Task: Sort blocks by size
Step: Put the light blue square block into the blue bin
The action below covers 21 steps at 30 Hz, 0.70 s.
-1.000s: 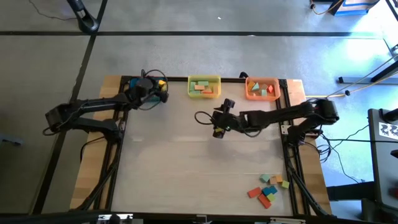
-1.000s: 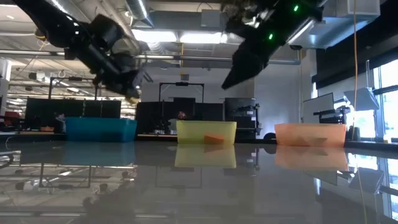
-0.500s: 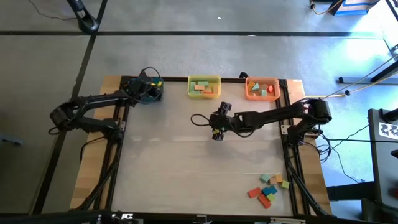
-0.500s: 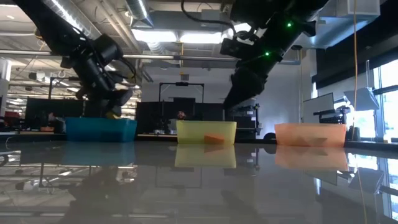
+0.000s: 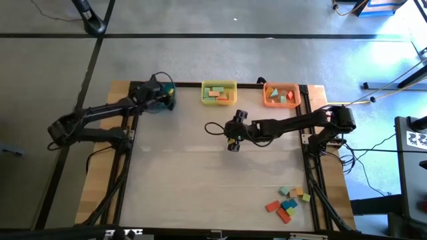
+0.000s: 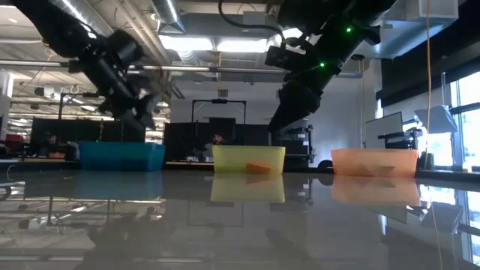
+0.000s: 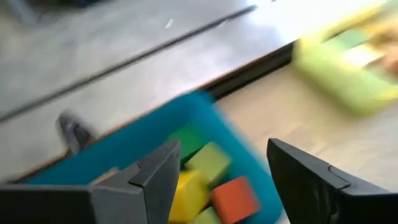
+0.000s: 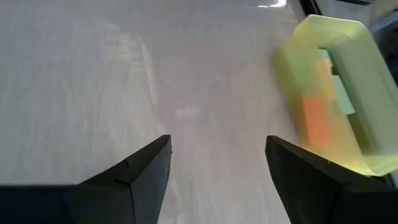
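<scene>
Pale tabletop point(image 5: 200, 173) is bare between the bins and the unsorted blocks point(image 5: 287, 201), heaped at its near right corner. Nearer them is the right gripper point(image 5: 231, 139), spread and empty; the left gripper point(image 5: 160, 100), spread, is held over the blue bin point(image 7: 186, 124).

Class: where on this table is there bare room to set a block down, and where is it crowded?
Free: the wide middle and near-left tabletop. Crowded: the far edge with the blue bin, yellow bin and orange bin, and the loose blocks near-right.
</scene>
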Each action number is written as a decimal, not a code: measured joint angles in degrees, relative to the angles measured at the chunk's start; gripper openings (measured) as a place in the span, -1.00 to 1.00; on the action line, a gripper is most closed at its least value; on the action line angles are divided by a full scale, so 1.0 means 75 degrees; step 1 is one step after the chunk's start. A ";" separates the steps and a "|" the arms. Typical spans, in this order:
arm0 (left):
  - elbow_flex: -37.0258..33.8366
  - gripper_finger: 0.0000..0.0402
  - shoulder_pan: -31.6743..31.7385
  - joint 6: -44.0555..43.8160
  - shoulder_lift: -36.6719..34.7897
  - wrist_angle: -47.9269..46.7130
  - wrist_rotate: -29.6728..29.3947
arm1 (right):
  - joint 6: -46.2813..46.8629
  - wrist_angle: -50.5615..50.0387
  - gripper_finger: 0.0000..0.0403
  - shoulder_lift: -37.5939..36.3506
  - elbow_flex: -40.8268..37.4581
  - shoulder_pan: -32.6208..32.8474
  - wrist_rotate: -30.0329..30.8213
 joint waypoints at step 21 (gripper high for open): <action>-0.0098 0.13 -0.3315 -0.0209 -0.0472 0.0422 0.0003 | 0.3900 -0.4404 0.29 -0.2006 0.0009 0.1919 -0.1415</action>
